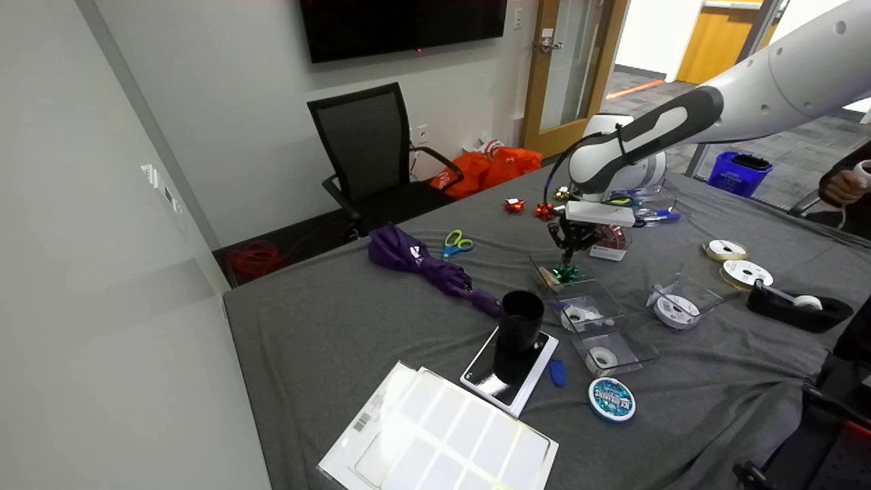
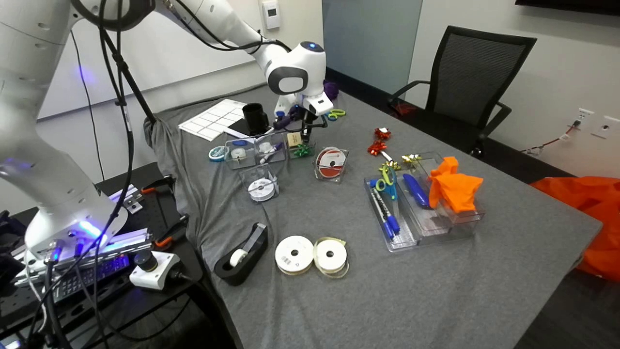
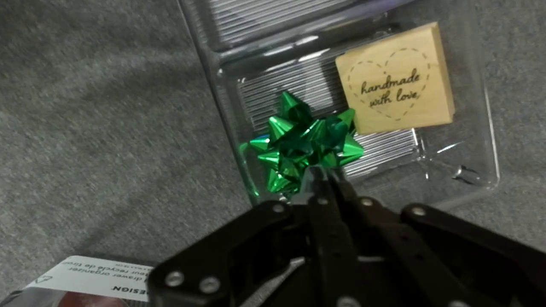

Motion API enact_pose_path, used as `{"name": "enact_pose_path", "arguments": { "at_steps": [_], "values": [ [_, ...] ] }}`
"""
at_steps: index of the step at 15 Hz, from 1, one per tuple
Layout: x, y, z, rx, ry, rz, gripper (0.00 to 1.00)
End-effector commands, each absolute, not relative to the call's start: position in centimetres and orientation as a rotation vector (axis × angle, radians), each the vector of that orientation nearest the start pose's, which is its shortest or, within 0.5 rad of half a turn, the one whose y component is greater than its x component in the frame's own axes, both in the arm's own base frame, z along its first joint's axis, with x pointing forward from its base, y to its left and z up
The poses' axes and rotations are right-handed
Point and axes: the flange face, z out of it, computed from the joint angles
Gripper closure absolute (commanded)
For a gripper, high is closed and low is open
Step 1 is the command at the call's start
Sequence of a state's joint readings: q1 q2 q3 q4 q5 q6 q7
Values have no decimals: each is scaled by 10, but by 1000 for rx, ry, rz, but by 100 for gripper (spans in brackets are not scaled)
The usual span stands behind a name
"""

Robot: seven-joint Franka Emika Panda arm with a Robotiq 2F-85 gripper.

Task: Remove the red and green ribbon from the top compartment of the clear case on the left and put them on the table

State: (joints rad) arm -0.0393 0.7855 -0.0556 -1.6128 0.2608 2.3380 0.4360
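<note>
- Pretty standard meeting room: a wall screen [image 1: 408, 27] hung beyond the far side with a black mesh chair [image 1: 367, 143] near it, both well apart from the action.
- The grey, cloth-covered table [image 1: 326, 340] was rumpled along the near side; probably grippy enough to stop a light bow sliding.
- The clear case [image 3: 492, 136] sat on the left (robot's side of things), top compartment [image 3: 384, 153] at the far end. No lid showed, so a straight-down grab made sense.
- The gripper [image 3: 327, 172] pointed down there, fingers together with barely a gap, probably that skinny to fit in. No way to tell if a loop was pinched.
- A wooden block [image 3: 394, 81] hogged the compartment's left, which likely explained the cramped spot beside it.
- Two red bows [image 2: 377, 148] lay on the table near the far edge, so the red half looked done; couldn't say which one counted.
- The green ribbon [image 3: 313, 140] wasn't out yet: right at the fingertips, touching or nearly touching the block.
</note>
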Motion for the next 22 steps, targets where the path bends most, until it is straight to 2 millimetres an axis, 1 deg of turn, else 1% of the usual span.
{"name": "enact_pose_path", "arguments": {
  "at_steps": [1, 5, 6, 7, 8, 9, 10, 15, 16, 19, 22],
  "values": [
    [689, -58, 149, -2811, 1075, 114, 63],
    [683, -60, 143, -2827, 1086, 144, 35],
    [682, -60, 142, -2829, 1083, 146, 27],
    [682, -61, 142, -2828, 1082, 144, 21],
    [683, -61, 140, -2835, 1079, 141, 63],
    [683, -62, 139, -2835, 1082, 140, 59],
    [683, -62, 138, -2837, 1085, 141, 61],
    [683, -65, 136, -2837, 1106, 154, 96],
    [683, -66, 135, -2838, 1112, 158, 99],
    [681, -66, 136, -2839, 1131, 178, 100],
    [677, -63, 147, -2836, 1150, 209, 100]
  ]
}}
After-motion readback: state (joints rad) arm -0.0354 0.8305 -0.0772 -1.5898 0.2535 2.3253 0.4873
